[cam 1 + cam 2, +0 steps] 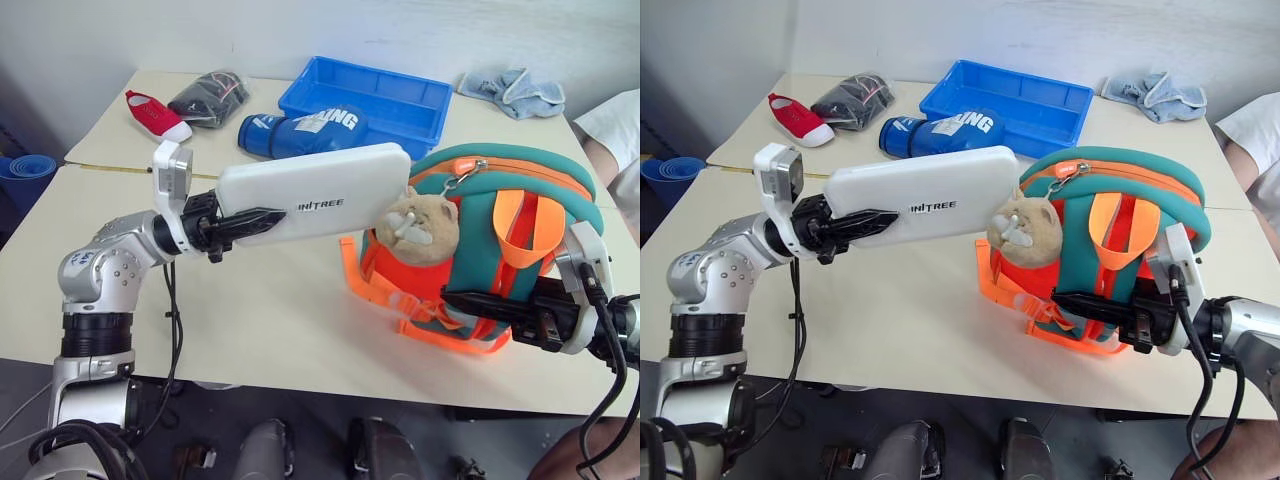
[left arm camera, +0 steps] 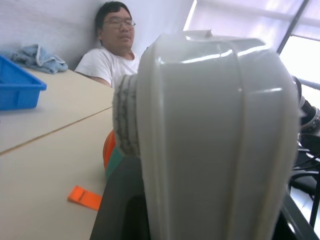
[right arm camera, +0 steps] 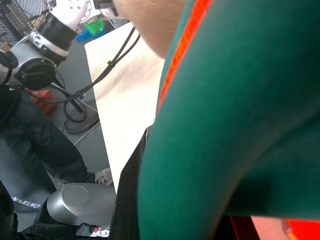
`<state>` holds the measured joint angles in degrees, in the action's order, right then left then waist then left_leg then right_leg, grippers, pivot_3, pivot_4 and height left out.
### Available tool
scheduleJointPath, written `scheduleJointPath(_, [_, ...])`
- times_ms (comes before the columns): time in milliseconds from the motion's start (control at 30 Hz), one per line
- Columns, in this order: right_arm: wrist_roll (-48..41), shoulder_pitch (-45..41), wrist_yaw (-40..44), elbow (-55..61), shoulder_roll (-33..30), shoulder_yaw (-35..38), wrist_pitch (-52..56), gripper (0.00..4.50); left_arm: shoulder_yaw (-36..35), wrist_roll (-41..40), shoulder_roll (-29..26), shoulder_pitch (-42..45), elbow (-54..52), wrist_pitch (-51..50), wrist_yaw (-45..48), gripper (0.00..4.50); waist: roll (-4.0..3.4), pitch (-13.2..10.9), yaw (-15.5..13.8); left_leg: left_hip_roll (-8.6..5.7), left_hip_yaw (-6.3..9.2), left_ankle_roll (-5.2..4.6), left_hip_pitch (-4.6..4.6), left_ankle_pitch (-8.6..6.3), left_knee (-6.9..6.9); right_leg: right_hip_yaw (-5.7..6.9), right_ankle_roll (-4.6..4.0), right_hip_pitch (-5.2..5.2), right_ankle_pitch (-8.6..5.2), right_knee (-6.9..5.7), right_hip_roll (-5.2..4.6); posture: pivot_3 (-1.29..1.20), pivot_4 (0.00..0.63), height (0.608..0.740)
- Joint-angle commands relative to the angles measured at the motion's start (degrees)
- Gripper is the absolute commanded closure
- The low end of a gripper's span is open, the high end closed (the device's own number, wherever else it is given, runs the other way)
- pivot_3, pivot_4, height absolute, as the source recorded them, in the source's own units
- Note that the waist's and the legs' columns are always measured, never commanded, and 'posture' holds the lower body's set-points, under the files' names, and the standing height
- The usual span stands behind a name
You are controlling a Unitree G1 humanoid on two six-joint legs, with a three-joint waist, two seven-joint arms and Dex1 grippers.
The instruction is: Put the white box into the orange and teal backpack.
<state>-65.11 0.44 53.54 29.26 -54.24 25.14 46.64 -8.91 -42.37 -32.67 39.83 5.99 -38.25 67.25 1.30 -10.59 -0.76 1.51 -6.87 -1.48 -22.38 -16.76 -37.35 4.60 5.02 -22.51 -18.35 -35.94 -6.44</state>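
My left gripper [image 1: 262, 219] is shut on one end of the white box [image 1: 320, 190] and holds it level in the air above the table. The box's far end reaches the tan plush cat head [image 1: 425, 228] on the orange and teal backpack [image 1: 520, 185]. The backpack stands upright at the right of the table, with its orange straps spread out in front. My right gripper [image 1: 470, 300] is shut on the backpack's lower front edge. The box [image 2: 215, 140] stands close up in the left wrist view. Teal fabric of the backpack [image 3: 240, 125] covers much of the right wrist view.
A blue tray [image 1: 400, 95] sits at the back with a blue boxing glove [image 1: 300, 130] in front of it. A red shoe [image 1: 155, 113] and a dark bag [image 1: 208, 97] lie back left, and a blue cloth [image 1: 510, 90] back right. A person [image 2: 112, 55] sits at the table's right side.
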Motion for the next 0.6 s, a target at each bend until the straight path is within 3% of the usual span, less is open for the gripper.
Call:
scheduleJointPath(33, [-0.6, 0.9, 0.8, 2.1, -0.5, 0.8, 0.3, 4.48, 1.4, 1.8, 0.1, 2.7, 0.5, 4.3, 2.5, 3.23, 0.0, 0.0, -0.2, 0.0, 0.0, 0.0, 0.0, 0.0, -0.01, 0.0, 0.0, 0.0, 0.0, 0.0, 0.0, 0.0, 0.15, 0.74])
scheduleJointPath(400, [-1.3, 4.5, 2.3, 2.6, -1.3, 2.6, 1.5, 4.48, 1.6, 5.7, -1.6, 12.0, 14.1, 9.7, 8.2, 3.23, 0.04, 0.0, -0.4, 0.01, 0.01, -0.12, -0.07, -0.04, -0.27, 0.01, 0.09, 0.04, 0.05, -0.02, 0.02, 0.0, 0.15, 0.74])
scheduleJointPath(600, [-1.6, 4.9, 2.1, 3.1, -1.0, 3.1, 1.6, 4.48, 3.9, 5.9, 2.1, 12.6, 12.9, 10.8, 10.6, 3.23, 0.06, 0.0, -0.7, 0.03, 0.01, -0.13, -0.12, -0.04, -0.39, 0.02, 0.11, 0.04, 0.06, -0.05, 0.04, 0.0, 0.15, 0.74])
